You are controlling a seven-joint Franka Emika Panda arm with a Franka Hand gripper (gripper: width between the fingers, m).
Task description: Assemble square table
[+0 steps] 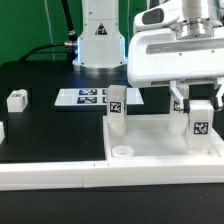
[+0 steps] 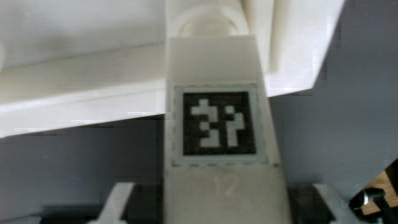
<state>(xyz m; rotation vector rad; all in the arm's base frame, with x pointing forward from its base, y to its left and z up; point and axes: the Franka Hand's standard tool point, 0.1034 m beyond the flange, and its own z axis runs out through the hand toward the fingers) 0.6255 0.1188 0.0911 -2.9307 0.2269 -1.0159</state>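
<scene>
Your gripper (image 1: 199, 106) clamps a leg (image 1: 200, 124) upright between the fingers (image 2: 121, 202), low over the top (image 1: 150, 142). Second leg (image 1: 117, 108) stands well aside. Step looks like leg seating. Next: let go of it in the corner beneath the fingers.

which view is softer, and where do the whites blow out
Wrist view: soft throughout, the held table leg and its tag smeared at the edges, in dim grey light. Exterior view: sharper, but the gripper and the square table top wash out to near-flat white against the black table.
</scene>
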